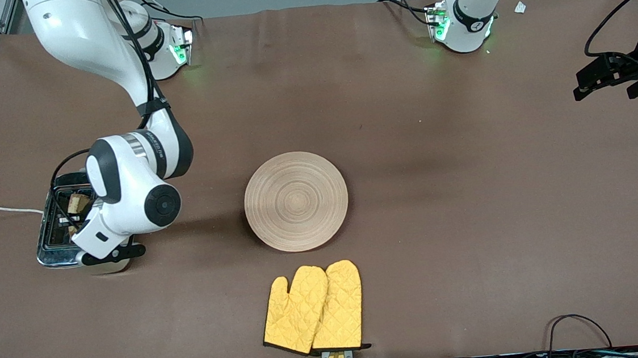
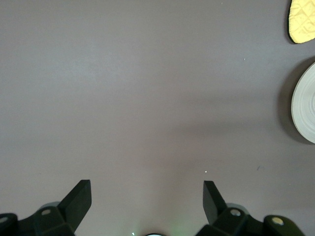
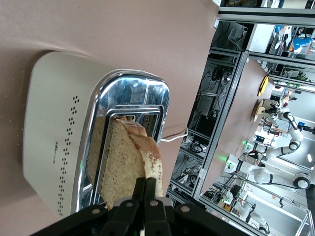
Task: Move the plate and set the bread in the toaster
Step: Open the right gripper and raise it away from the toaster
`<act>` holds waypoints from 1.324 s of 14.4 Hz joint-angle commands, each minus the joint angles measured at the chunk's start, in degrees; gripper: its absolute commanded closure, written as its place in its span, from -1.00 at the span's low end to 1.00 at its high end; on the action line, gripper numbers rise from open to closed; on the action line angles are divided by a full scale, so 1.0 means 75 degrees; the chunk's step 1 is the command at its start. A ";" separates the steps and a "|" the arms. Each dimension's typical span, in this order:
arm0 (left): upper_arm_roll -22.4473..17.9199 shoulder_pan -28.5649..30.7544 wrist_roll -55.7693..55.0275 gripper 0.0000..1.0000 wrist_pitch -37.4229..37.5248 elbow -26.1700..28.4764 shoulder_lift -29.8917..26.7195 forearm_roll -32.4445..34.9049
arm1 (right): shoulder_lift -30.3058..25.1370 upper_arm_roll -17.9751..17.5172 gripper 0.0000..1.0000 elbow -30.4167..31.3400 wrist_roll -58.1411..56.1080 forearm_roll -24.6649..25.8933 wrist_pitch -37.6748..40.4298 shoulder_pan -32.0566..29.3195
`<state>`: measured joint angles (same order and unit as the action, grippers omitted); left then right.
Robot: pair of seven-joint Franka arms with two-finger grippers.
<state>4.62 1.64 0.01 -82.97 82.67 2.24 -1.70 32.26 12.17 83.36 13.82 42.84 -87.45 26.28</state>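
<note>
Right gripper (image 3: 146,196): bent down over the toaster (image 3: 64,132), jaws pinched on the bread (image 3: 125,167), seemingly partway into a slot.
Left gripper (image 2: 147,201): waits above bare tabletop (image 2: 123,88), jaws spread wide, empty.
Plate (image 1: 296,201): mid-tabletop.

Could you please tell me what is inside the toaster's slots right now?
The bread stands partly in one slot of the toaster, its top edge pinched by the shut right gripper. The slice's lower part and the slot bottoms are hidden.
</note>
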 commanded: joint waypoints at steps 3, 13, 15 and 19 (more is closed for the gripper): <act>-0.0018 0.0040 0.0093 -1.00 0.0129 0.0110 -0.0181 -0.0102 | -0.0070 -0.0041 0.69 0.0159 -0.0003 -0.0098 -0.0456 -0.0479; -0.0030 0.0040 0.0081 -1.00 0.0164 0.0110 -0.0181 -0.0090 | -0.1402 0.0018 -1.00 -0.0568 -0.0097 -0.3744 -0.0527 -0.1483; -0.0030 0.0040 0.0069 -1.00 0.0164 0.0110 -0.0181 -0.0090 | -0.2140 -0.0017 -1.00 -0.0428 -0.0225 -0.4513 -0.0644 -0.2002; 0.0005 0.0028 -0.0036 -1.00 0.0164 0.0110 -0.0193 -0.0090 | -0.3501 0.0006 -1.00 0.0449 -0.2061 -0.5805 -0.0516 -0.3314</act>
<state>4.50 1.66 0.00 -82.26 82.69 2.13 -1.70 12.08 13.50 79.55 3.30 2.16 -90.22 5.35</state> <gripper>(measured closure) 0.000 0.000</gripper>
